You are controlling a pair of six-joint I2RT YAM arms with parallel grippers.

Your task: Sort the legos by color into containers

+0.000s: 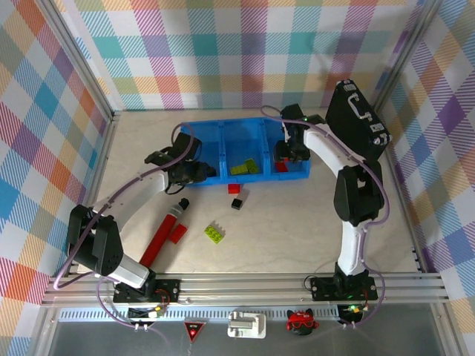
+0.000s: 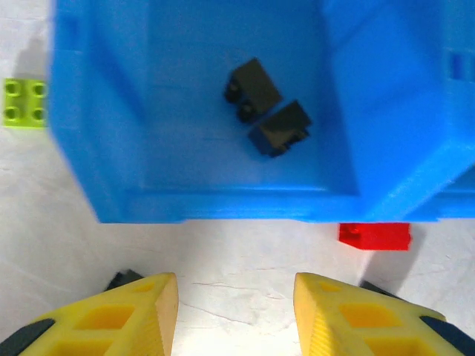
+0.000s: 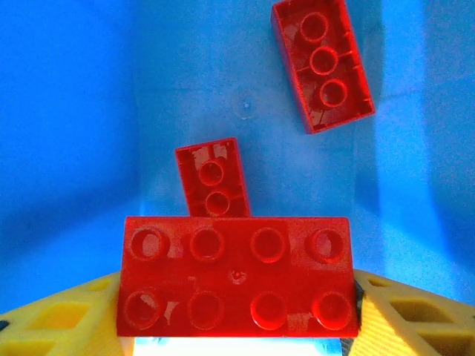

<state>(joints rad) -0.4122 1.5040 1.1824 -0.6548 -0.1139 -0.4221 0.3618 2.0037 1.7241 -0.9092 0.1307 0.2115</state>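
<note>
The big red lego [image 3: 236, 276] is pinched in the right gripper [image 3: 234, 300] above a blue bin [image 3: 67, 111], and the left gripper [image 2: 236, 311] is open and empty.

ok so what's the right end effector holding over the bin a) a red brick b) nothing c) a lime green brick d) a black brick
a, a red brick with eight studs sits gripped in the right end effector above the floor of the blue bin
</note>
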